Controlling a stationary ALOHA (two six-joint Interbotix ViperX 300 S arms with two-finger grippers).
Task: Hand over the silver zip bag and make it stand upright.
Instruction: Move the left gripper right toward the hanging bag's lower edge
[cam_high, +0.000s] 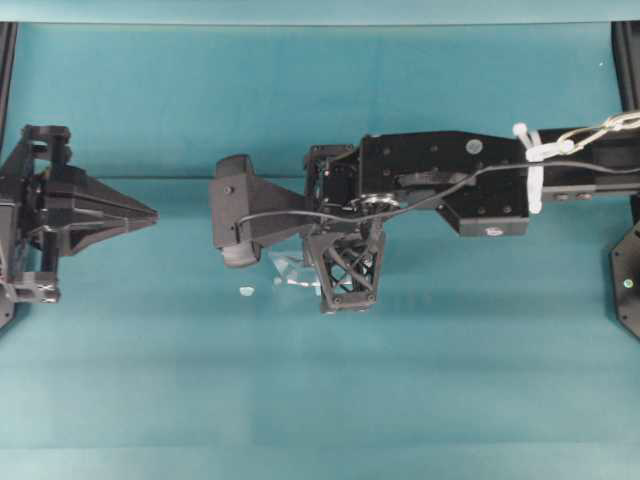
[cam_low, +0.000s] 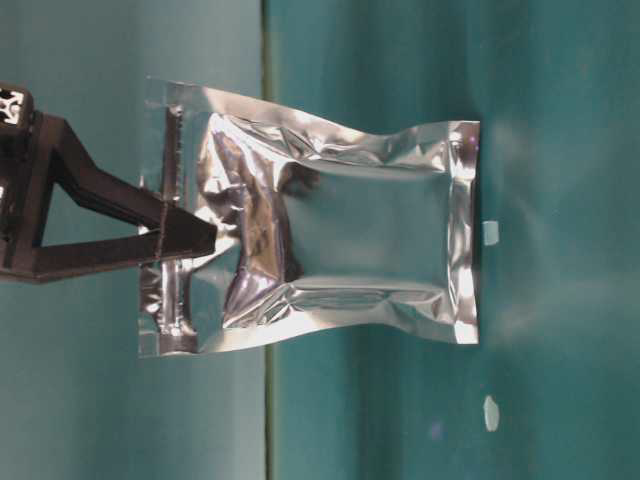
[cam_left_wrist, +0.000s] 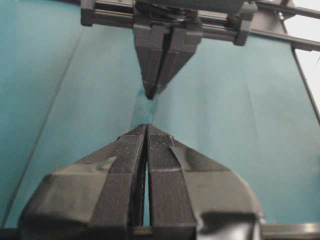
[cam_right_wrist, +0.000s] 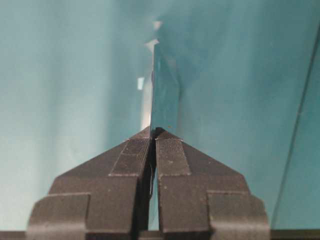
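My right end effector (cam_right_wrist: 153, 132) is clamped on the top edge of the bag (cam_low: 340, 240), which I see edge-on from the right wrist, hanging straight down from the fingertips. In the table-level view, which appears turned on its side, the fingers (cam_low: 185, 238) pinch the zip end while the sealed far end sits at or just above the surface (cam_low: 560, 150); I cannot tell if it touches. Two white bits (cam_low: 490, 232) lie beside that end. My left end effector (cam_left_wrist: 147, 131) is pressed together on nothing, well apart at the left edge of the overhead view (cam_high: 150, 214).
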